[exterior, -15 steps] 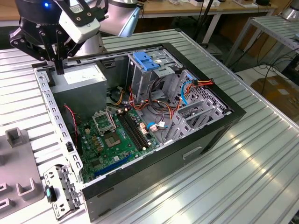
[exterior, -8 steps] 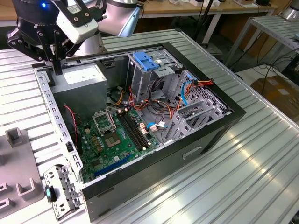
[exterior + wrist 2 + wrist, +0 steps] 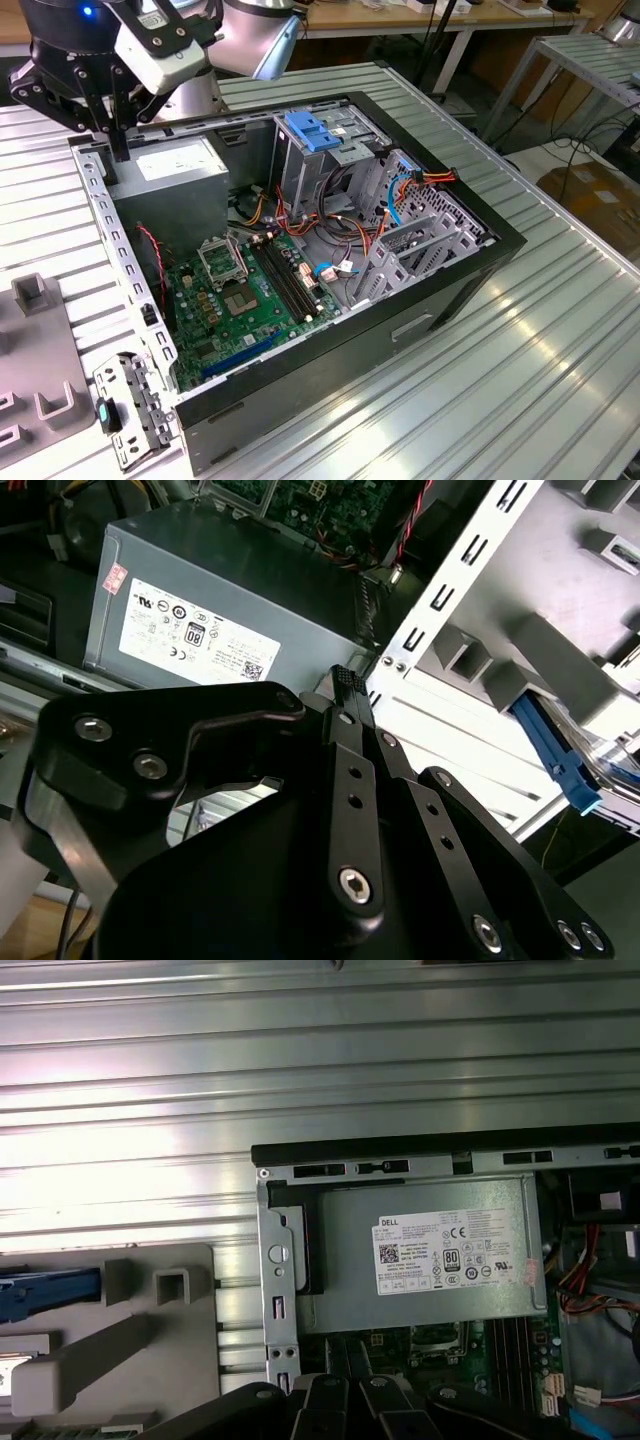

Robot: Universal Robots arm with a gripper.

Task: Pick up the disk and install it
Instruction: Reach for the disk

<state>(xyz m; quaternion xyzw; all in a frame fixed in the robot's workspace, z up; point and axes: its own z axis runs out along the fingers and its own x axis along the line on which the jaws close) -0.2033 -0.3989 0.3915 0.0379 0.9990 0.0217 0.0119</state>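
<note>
The disk (image 3: 560,755) lies in a grey moulded fixture (image 3: 500,650) beside the open computer case (image 3: 470,270). One blue rail and a strip of its metal body show in the second wrist view. In the first wrist view the disk's blue rail (image 3: 45,1295) shows at the picture's edge. My gripper (image 3: 120,150) hangs over the case's corner by the power-supply box (image 3: 175,165), apart from the disk. The gripper (image 3: 347,680) is shut, fingertips together with nothing between them. In the first wrist view the gripper (image 3: 348,1355) is above the motherboard's edge.
Inside the case are a green motherboard (image 3: 250,290), loose coloured cables (image 3: 400,195), and a drive cage topped by a light-blue latch plate (image 3: 315,135). A small metal bracket (image 3: 125,410) lies by the case's near corner. The ribbed metal table (image 3: 560,340) extends to the exterior view's right.
</note>
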